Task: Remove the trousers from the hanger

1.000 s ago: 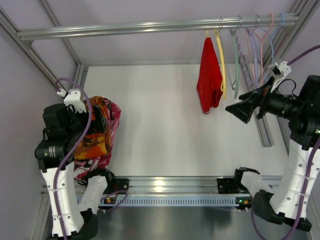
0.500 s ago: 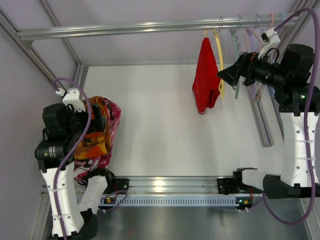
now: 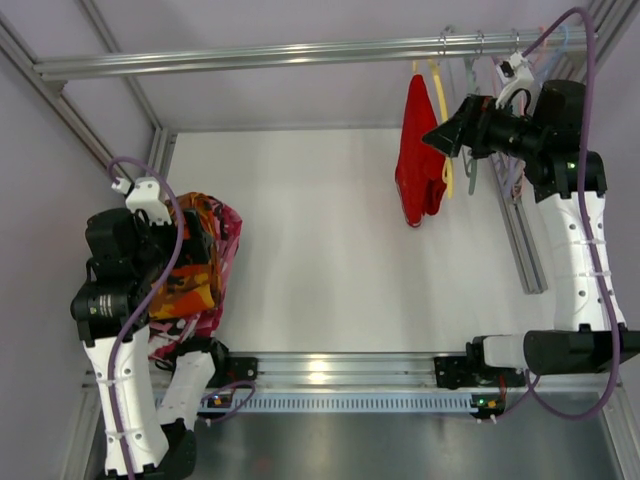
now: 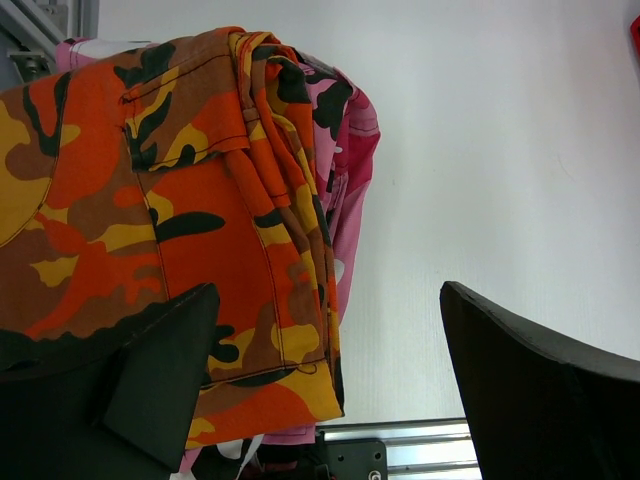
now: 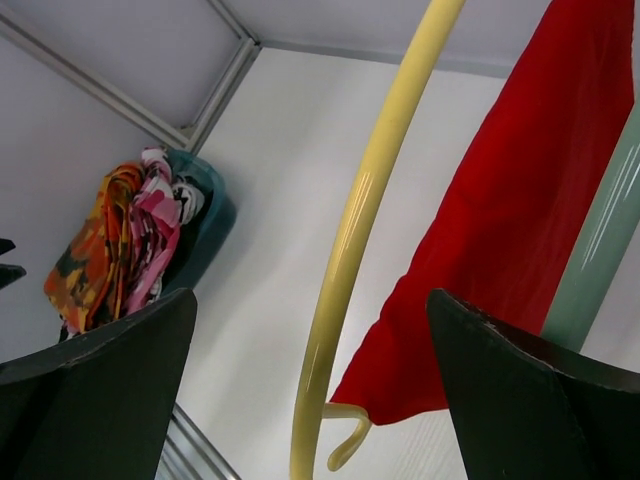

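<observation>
The bright red trousers (image 3: 417,155) hang draped on the thin yellow hanger (image 3: 441,130) from the metal rail at the top. In the right wrist view the hanger's yellow arm (image 5: 355,250) runs up between my open jaws, with the red trousers (image 5: 520,220) just behind it to the right. My right gripper (image 3: 441,137) is open, raised right beside the hanger, gripping nothing. My left gripper (image 4: 330,390) is open at the left side, hovering over a pile of cloth.
An orange camouflage cloth (image 3: 185,270) over a pink cloth (image 3: 222,250) lies in a teal bin (image 5: 205,205) at the left. Pale green, lilac, pink and blue hangers (image 3: 505,90) hang right of the yellow one. A metal frame rail (image 3: 300,52) spans the top.
My right arm dipped slightly and swung left, from beside the right post to the yellow hanger. The trousers swayed slightly. The left arm stayed put.
</observation>
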You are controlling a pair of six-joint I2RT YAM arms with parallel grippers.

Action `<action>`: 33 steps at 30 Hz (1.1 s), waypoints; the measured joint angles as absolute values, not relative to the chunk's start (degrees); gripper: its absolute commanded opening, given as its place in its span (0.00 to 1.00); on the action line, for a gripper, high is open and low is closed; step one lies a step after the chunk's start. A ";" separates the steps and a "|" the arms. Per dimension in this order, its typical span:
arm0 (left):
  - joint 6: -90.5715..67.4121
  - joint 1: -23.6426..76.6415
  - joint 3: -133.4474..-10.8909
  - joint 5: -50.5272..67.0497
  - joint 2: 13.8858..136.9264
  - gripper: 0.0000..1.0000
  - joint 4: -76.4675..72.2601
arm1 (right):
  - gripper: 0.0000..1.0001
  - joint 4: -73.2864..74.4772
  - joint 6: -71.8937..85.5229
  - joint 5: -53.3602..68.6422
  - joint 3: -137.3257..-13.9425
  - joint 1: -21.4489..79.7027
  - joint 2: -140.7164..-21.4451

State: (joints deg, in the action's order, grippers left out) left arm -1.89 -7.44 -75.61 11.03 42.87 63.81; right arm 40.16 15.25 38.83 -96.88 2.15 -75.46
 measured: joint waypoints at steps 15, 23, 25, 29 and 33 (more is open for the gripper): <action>-2.22 -7.44 -75.31 11.14 42.92 0.98 63.51 | 0.89 17.96 38.92 54.59 -78.70 2.24 -74.28; -2.87 -7.44 -75.31 11.33 42.89 0.98 63.44 | 0.85 8.71 52.88 58.06 -77.58 2.24 -74.19; -2.90 -7.44 -75.31 11.35 42.89 0.98 63.44 | 0.85 6.81 55.51 58.17 -77.58 2.24 -74.19; -2.90 -7.44 -75.31 11.53 42.89 0.98 63.44 | 0.81 5.08 58.24 57.98 -77.65 2.26 -74.32; -2.92 -7.44 -75.31 11.53 42.89 0.98 63.44 | 0.72 3.07 62.17 57.95 -77.54 2.28 -74.65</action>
State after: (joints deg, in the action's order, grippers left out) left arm -2.92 -7.44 -75.31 11.53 42.89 63.44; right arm 3.07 62.17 57.95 -77.54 2.28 -74.65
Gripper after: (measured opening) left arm 0.982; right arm 0.757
